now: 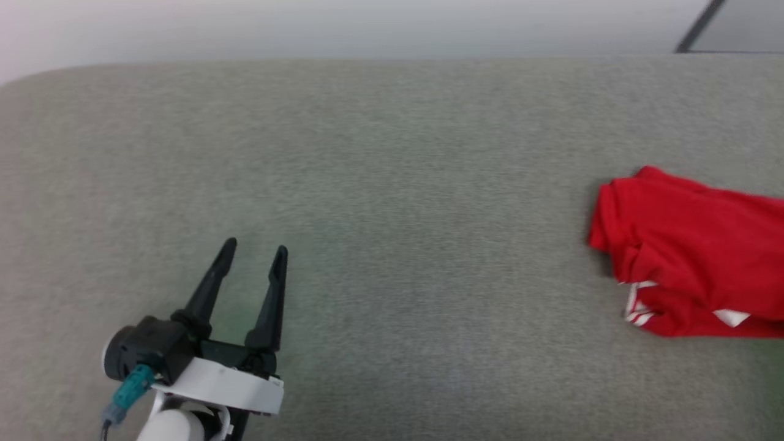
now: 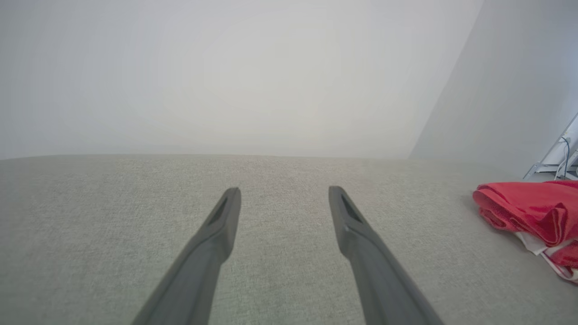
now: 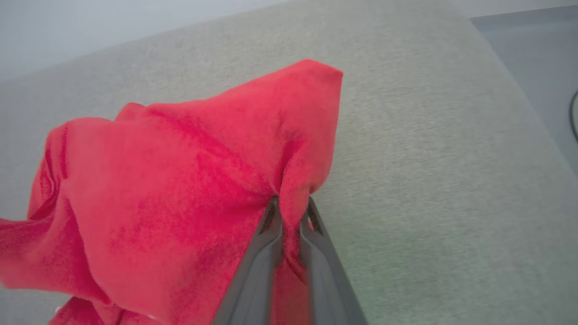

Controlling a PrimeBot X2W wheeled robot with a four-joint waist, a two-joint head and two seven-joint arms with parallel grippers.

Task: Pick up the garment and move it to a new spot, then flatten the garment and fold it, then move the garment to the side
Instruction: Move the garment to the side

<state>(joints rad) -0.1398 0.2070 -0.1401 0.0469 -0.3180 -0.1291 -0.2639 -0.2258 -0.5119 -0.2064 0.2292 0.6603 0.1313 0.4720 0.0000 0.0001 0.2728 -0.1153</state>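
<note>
The garment (image 1: 692, 251) is a bright red crumpled shirt with white trim, bunched at the right edge of the grey cushioned surface (image 1: 392, 184). It also lies at the far right of the left wrist view as a red heap (image 2: 528, 210). In the right wrist view my right gripper (image 3: 291, 210) is shut on a pinched fold of the garment (image 3: 180, 189), and the cloth drapes to the left of the fingers. My left gripper (image 1: 254, 250) rests at the lower left, open with nothing between its fingers (image 2: 223, 216), well apart from the garment.
The grey surface ends at a rounded far edge (image 1: 306, 61) against a pale wall. A dark bar (image 1: 698, 27) leans at the top right. A metal frame with cables (image 2: 557, 155) stands beyond the garment. Floor (image 3: 537, 49) lies past the surface's right edge.
</note>
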